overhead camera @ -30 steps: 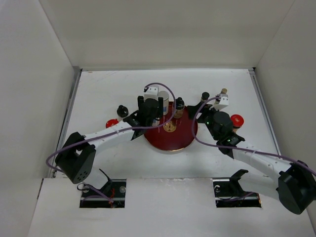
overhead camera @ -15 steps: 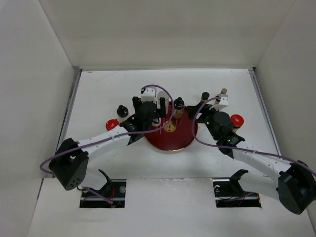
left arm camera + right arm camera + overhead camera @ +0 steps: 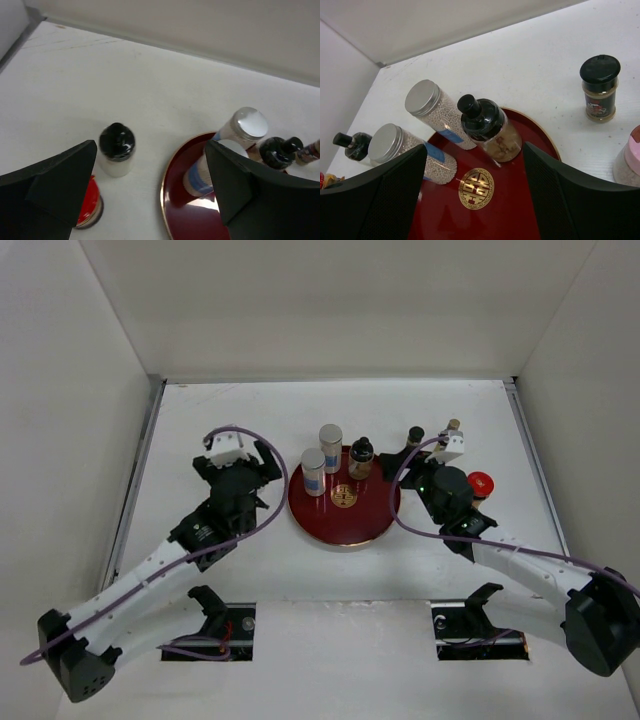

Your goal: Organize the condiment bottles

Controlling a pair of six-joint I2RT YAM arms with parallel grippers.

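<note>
The white surface (image 3: 200, 410) carries a round dark red tray (image 3: 372, 525) at its middle. The left claw (image 3: 150, 150) gapes wide and holds nothing. Between its fingers, just ahead, a black-capped white bottle (image 3: 116, 150) stands upright on the surface, left of the tray and apart from it. A red-lidded jar (image 3: 91, 202) sits nearer, half hidden by the left finger. The right claw (image 3: 475, 147) is also spread wide and empty. Ahead of it on the tray, long axes vertical, stand the far shaker (image 3: 440, 117), the near shaker (image 3: 427, 160) and a black-topped jar (image 3: 490, 127). Off the tray to the right stand a black-capped spice bottle (image 3: 600, 90) and a pink-capped jar (image 3: 630, 162).
</note>
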